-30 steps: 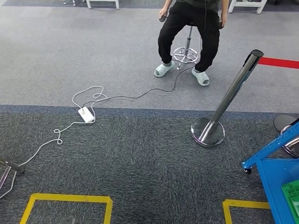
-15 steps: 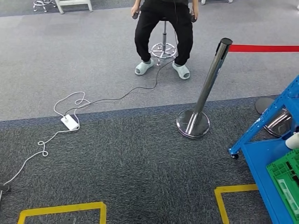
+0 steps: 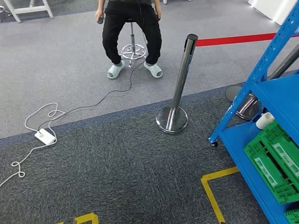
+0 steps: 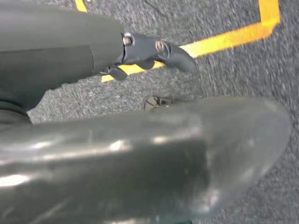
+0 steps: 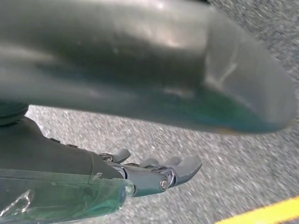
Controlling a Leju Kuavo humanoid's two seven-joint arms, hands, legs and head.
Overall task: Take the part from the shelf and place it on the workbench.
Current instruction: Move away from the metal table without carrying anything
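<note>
A: Where's the part?
B: Likely the small white cylindrical piece (image 3: 264,120) on the blue metal shelf (image 3: 278,95), beside the green plastic crates (image 3: 276,161).
A: Handling?
B: Probably light, rigid, smooth; grip around its body.
A: Hands?
B: Left robot hand (image 4: 155,49) and right robot hand (image 5: 155,172) hang empty, fingers loosely extended.

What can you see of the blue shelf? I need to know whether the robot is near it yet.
The blue shelf, painted metal by its look, stands at the right of the head view on dark carpet, a small castor under its near corner. A slanted upright carries flat decks. The lower deck holds green crates and a white part.
</note>
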